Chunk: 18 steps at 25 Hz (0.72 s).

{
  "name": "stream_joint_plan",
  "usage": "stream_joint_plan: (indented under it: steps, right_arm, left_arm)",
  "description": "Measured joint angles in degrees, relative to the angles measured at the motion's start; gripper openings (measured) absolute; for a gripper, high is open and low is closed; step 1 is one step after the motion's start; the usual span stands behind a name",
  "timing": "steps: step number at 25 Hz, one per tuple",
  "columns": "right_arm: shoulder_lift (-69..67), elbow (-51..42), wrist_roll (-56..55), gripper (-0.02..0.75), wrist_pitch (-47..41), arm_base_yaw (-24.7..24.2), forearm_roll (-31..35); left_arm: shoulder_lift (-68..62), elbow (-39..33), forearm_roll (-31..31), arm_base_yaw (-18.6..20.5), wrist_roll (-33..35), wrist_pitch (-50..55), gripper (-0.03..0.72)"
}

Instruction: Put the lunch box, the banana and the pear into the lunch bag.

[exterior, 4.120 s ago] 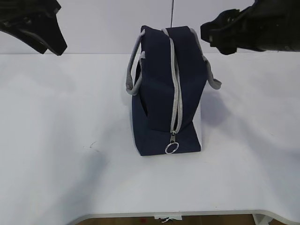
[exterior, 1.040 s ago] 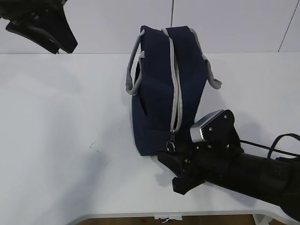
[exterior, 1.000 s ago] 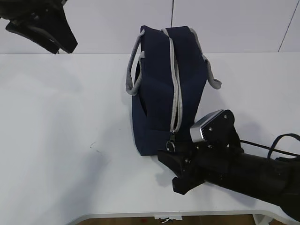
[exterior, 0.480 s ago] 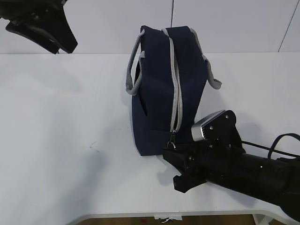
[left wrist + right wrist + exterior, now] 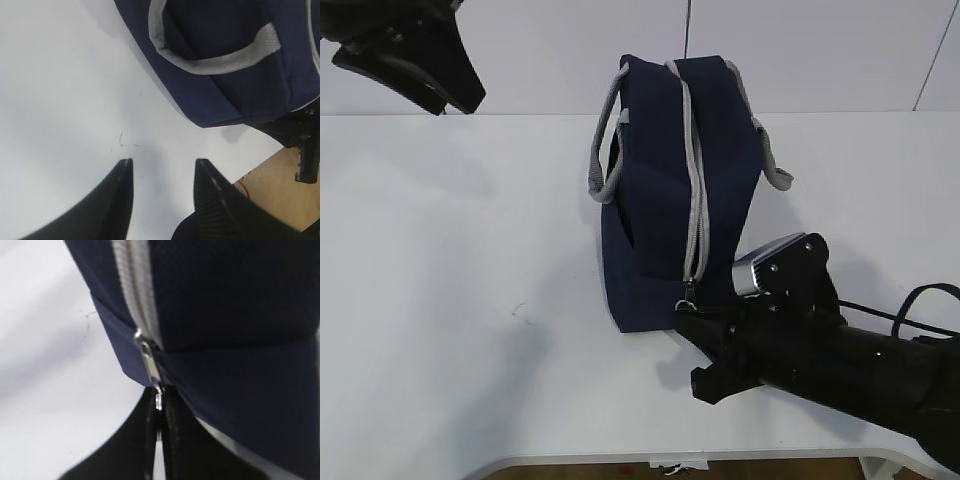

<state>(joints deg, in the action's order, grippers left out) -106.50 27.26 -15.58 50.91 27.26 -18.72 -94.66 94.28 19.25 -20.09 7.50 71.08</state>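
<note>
One lunch bag [image 5: 675, 190] is standing upright on the white table [image 5: 460, 260], navy fabric, zipped closed. One grey zipper strip [image 5: 696, 180] is running over the bag's top and down its near end face. Two grey loop handles are showing: one [image 5: 606, 140] hanging off the bag's left side, one [image 5: 767, 150] off its right side. One zipper pull [image 5: 149, 362] is hanging at the bottom of the strip, low on the near face, just above the table. Two grippers are in view. The right gripper [image 5: 692, 335] is lying low on the table at the bag's near right corner, reaching in from the right, and its black fingers [image 5: 172, 432] are pressing nearly together on the ring at the end of the pull; in the right wrist view the ring is sitting pinched in the thin slit between them. The ring on the pull is partly hidden behind the fingers. The left gripper [image 5: 162, 172] is hanging in the air well left of the bag and behind it, touching nothing, its two fingers [image 5: 122, 185] spread apart with bare table showing between them. One faint scuff mark [image 5: 517, 312] is showing on the table left of the bag's near end. No lunch box, banana or pear is visible in any view.
</note>
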Motion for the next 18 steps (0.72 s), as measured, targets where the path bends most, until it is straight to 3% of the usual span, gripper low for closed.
stream_joint_plan:
  steps: [18]
  right_arm:
    - [6.96,-0.11,-5.39,0.001,-6.75,0.00,-1.49]
  left_arm:
    - [0.00,0.00,0.00,0.00,0.00,0.00,0.307]
